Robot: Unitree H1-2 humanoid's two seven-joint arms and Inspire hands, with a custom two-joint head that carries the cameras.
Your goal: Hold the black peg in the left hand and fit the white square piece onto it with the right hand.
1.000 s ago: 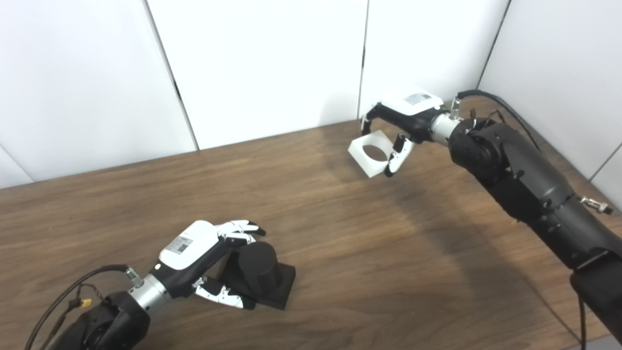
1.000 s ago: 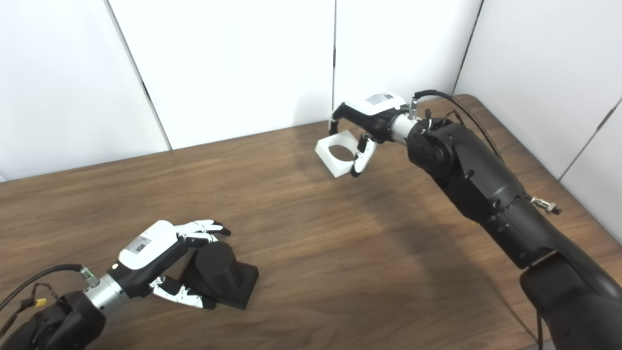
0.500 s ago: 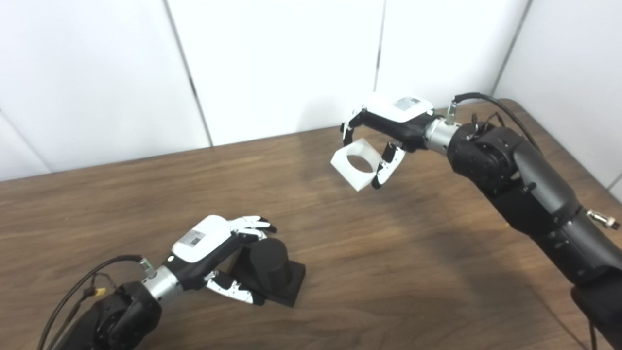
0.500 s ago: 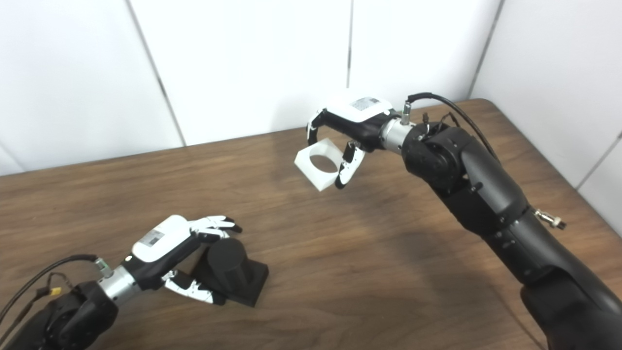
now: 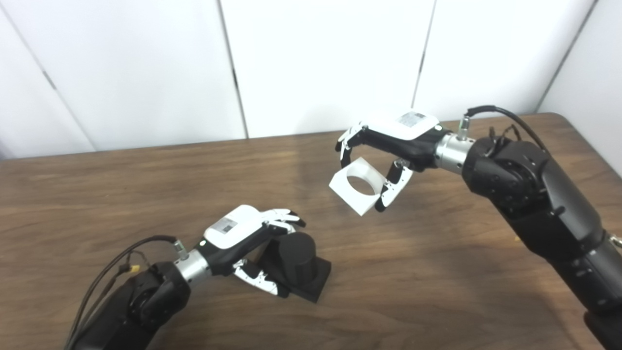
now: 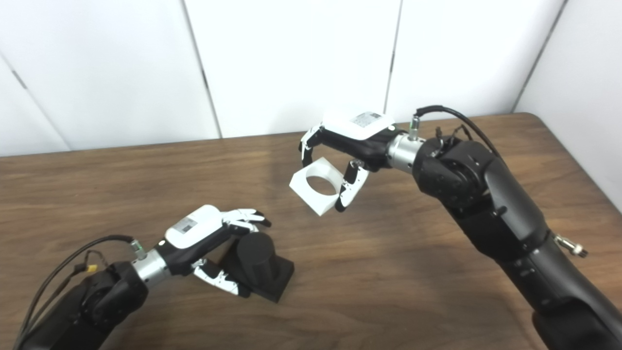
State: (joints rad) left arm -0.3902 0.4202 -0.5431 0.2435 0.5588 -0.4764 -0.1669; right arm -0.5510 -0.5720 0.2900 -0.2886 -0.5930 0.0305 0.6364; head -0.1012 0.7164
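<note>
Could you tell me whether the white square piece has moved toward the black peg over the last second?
Yes. Though the camera shifted, the white square piece in the right hand is now nearer the black peg, which stands on the table.

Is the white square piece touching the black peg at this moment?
Apart. In the left eye view the white square piece, held in the right hand, hangs up and right of the black peg, with bare table between them.

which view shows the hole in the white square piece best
The right eye view: the white square piece faces it slightly more squarely, with its round hole showing table through it. The left eye view shows the same piece and hole, nearly as clearly, in the right robot hand.
</note>
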